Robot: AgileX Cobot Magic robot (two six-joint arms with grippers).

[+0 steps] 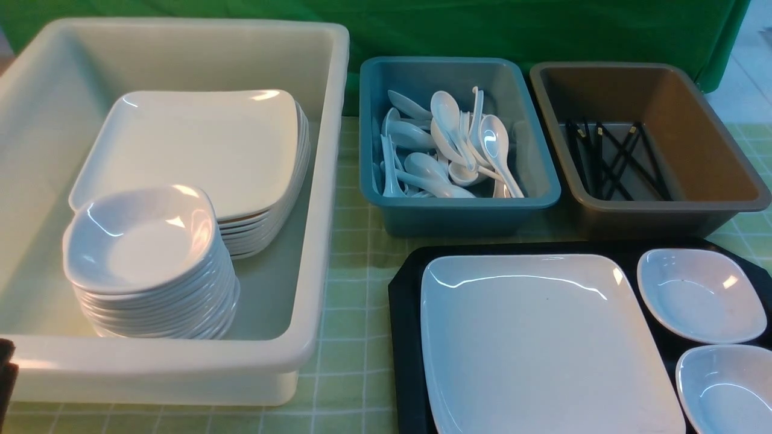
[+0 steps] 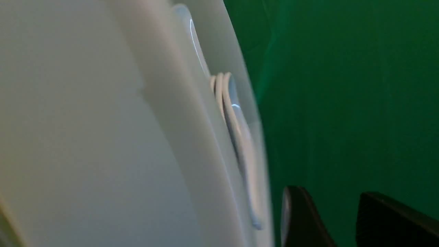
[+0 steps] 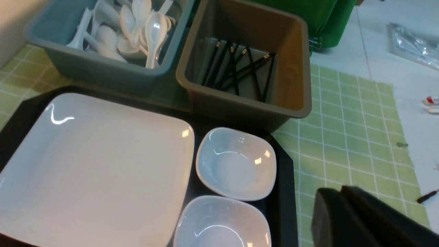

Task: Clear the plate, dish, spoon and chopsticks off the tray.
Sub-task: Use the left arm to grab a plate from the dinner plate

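The plate (image 1: 543,343) lies flat on the tray (image 1: 404,313), filling its left and middle, with its left edge just inside the tray's left rim. Two small dishes sit along the tray's right edge, the far dish (image 1: 699,295) by the far right corner and the near dish (image 1: 730,386) just in front of it; I cannot tell whether they touch. No spoon or chopsticks show on the visible part of the tray — spoons (image 1: 458,144) fill the blue bin (image 1: 458,217) and chopsticks (image 1: 609,160) lie in the brown bin (image 1: 651,220), both beyond the tray's far edge. The plate looks stiff, glossy and slick, and being so wide it would probably hang heavy from one side. Lying flush, it offers only its shallow raised rim, so a firm pinch at the middle of an edge seems best, as a glazed lip can slide out. The dishes look lighter, with a deeper wall to pinch — one finger inside, one outside. The left gripper (image 2: 329,192), close by the white tub (image 1: 319,181), has its fingers apart with nothing between them. The right gripper (image 3: 334,192) hangs just past the tray's right edge, fingers pressed together and empty.
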